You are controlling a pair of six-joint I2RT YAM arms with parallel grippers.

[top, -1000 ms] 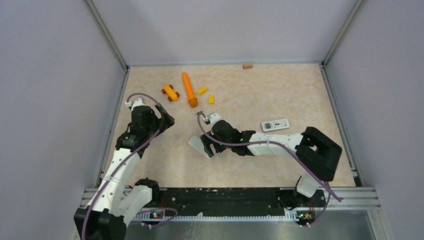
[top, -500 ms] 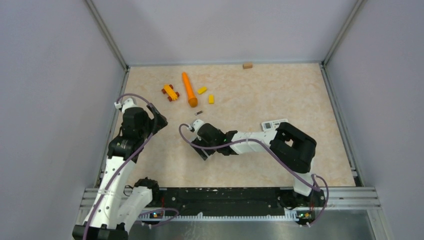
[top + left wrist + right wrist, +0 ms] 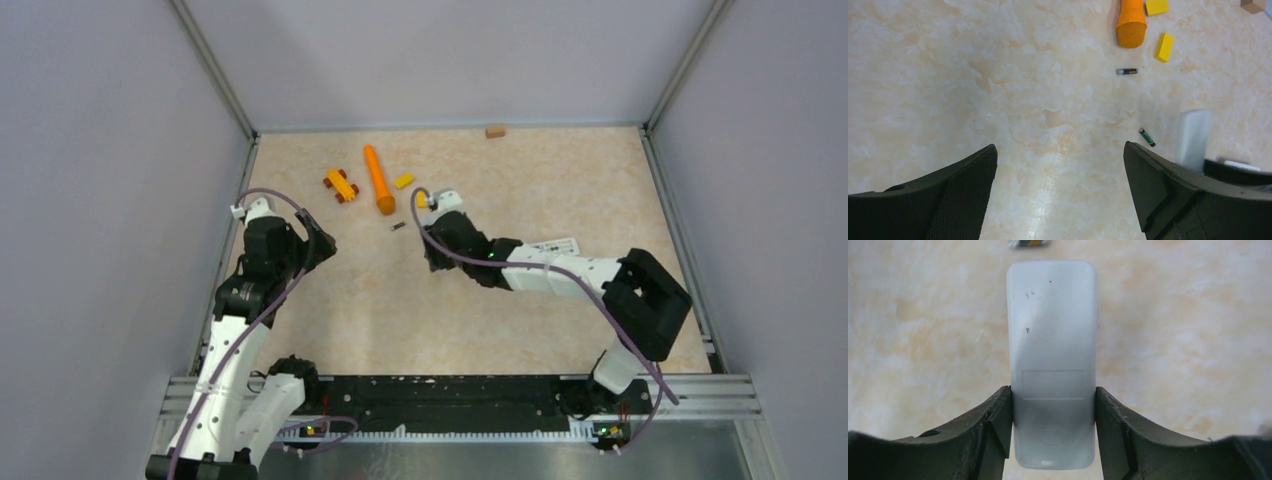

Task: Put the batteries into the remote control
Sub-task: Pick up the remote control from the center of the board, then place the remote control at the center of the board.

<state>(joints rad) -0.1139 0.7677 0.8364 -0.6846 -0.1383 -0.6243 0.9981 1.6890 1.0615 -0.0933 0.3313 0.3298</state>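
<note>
Remote: white smooth plastic remote control [image 3: 1052, 330], flat with rounded corners, back side up, clamped between the jaws of my right gripper [image 3: 1053, 402].
Cover: the rectangular cover panel [image 3: 1052, 385] looks shut.
Batteries: slim dark batteries [image 3: 1126, 71] with silvery ends lie loose on the glossy beige marbled table [image 3: 948, 75], one just past the remote's far end.
Progress: I judge none loaded; opening the cover and every insertion are left.
Left gripper [image 3: 1059, 150]: jaws wide apart, empty.

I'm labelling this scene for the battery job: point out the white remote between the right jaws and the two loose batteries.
white remote [image 3: 1052, 330]: right wrist view, middle of its plain back.
farther battery [image 3: 1126, 71]: left wrist view, middle of its body.
nearer battery [image 3: 1147, 137]: left wrist view, middle of its body.
</note>
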